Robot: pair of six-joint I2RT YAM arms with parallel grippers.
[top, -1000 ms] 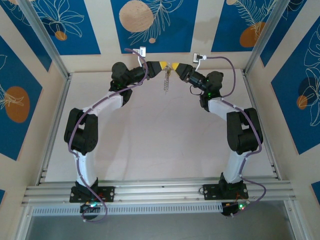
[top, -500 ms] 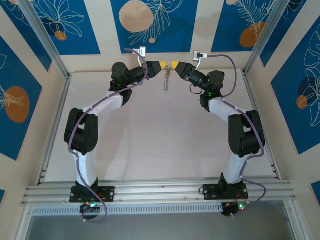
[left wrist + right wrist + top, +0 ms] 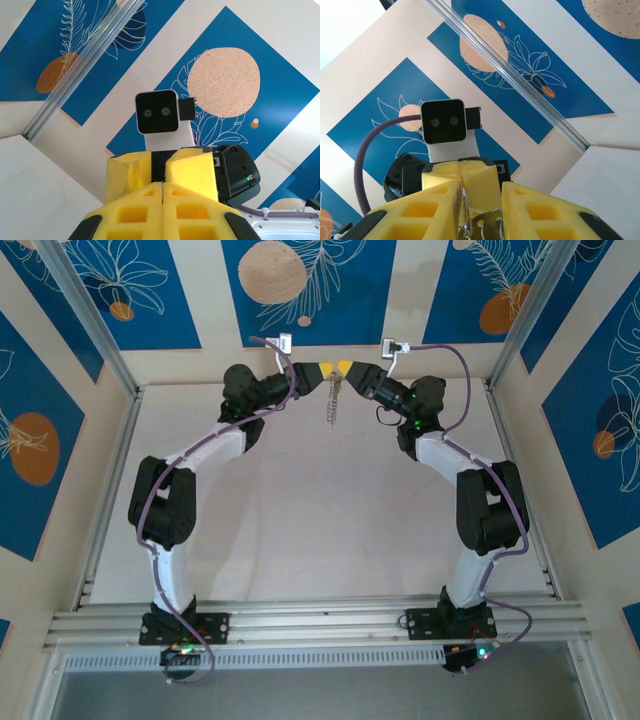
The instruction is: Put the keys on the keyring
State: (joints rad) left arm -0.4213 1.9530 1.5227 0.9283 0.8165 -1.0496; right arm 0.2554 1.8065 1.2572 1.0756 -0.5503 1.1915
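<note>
High over the far edge of the table, my left gripper (image 3: 324, 371) and right gripper (image 3: 346, 367) meet tip to tip. The left gripper (image 3: 162, 187) is shut on the keyring (image 3: 162, 192), which shows as a thin metal wire edge pinched between its yellow pads. The right gripper (image 3: 481, 210) stands open, and its fingers straddle the ring's wire (image 3: 465, 206) and a brass-coloured key head (image 3: 489, 227). The keys (image 3: 330, 406) dangle as a short string below the two grippers, above the table.
The back wall (image 3: 330, 300), with its blue leaf panels, stands just behind the grippers. Aluminium frame posts (image 3: 85, 325) rise at both far corners. The pale tabletop (image 3: 320, 510) spreads between the two arms.
The right gripper has moved left and slightly up, closing the gap to the left gripper. The dangling keys have stayed in about the same place. The left arm has held still.
</note>
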